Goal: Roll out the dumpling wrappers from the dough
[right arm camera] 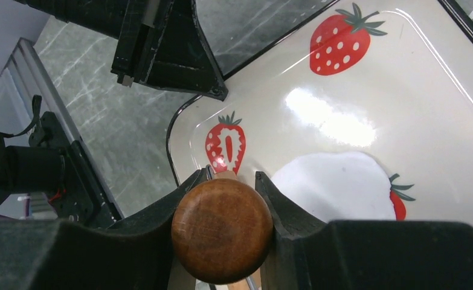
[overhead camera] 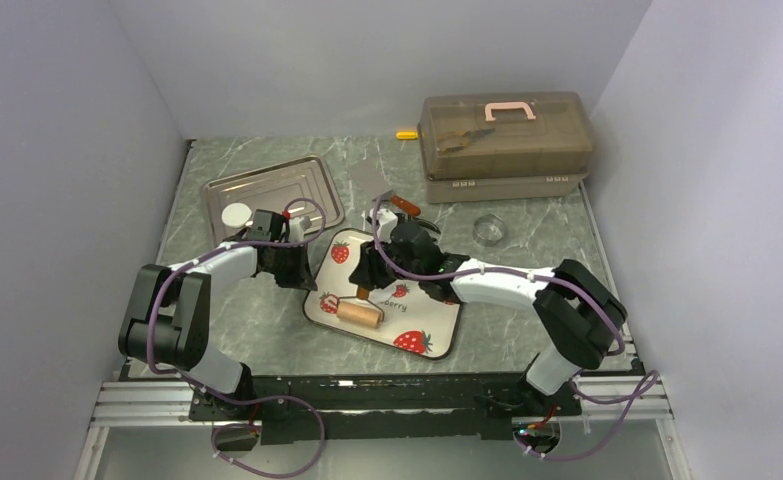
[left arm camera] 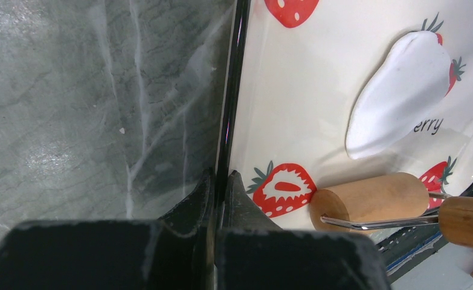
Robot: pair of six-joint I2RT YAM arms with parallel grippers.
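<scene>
The right jaws were clenched on the round brown wooden handle (right arm camera: 222,229) of the pale wooden cylinder roller (left arm camera: 366,199), one on each side of it. The left jaws were shut tight on the thin black rim (left arm camera: 225,121) of the cream rectangular plate (right arm camera: 354,72) printed with red strawberries. They gripped its left edge, so the plate seemed to be held steady on the grey marbled worktop (left arm camera: 70,90).

The roller lay on the plate at its near left corner, beside a printed strawberry, with its long axis roughly across the plate. The dough (right arm camera: 336,184), a flattened white patch, lay on the same plate just beyond the roller, toward the middle. A narrow strip of bare plate separated the two. From the right jaws the dough was ahead and a little to the right. In the left wrist view it looked oval, with its long axis slanting from near left to far right. In the top view the right arm hid it.

The right arm was the nearer one and had the tool. I therefore judge that the coming move is a push of the roller away from the corner and onto the patch. Farther left, a thin white round disc (overhead camera: 236,213), probably a finished wrapper, lay in the shiny steel tray (overhead camera: 287,180).
</scene>
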